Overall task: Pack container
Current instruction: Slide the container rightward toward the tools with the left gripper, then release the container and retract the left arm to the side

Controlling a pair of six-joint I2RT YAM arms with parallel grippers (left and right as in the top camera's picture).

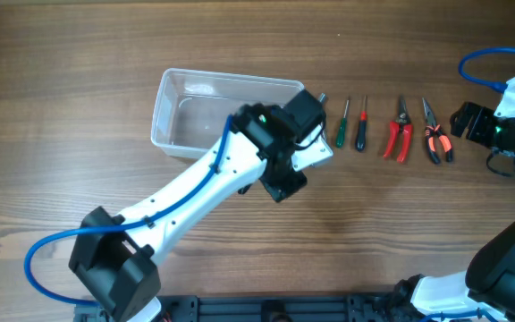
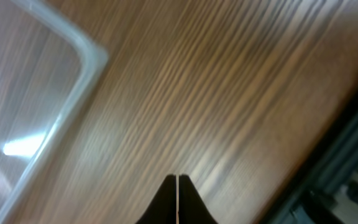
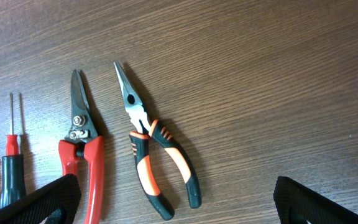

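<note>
The clear plastic container (image 1: 170, 89) sits empty at the back left of the table; its rounded corner shows in the left wrist view (image 2: 87, 62). My left gripper (image 1: 282, 186) is shut and empty, over bare wood just beside the container's near right corner; its fingers (image 2: 178, 179) are pressed together. My right gripper (image 1: 465, 121) is open and empty at the far right, its fingers (image 3: 176, 186) spread wide just to the right of the orange-and-black pliers (image 3: 151, 146).
A row of tools lies right of the container: a green screwdriver (image 1: 341, 125), a red-and-black screwdriver (image 1: 361, 130), red snips (image 1: 398, 134) and the pliers (image 1: 434, 136). Another tool tip (image 1: 322, 97) pokes out from behind the left wrist. A black rail (image 2: 328, 180) runs along the table's front edge.
</note>
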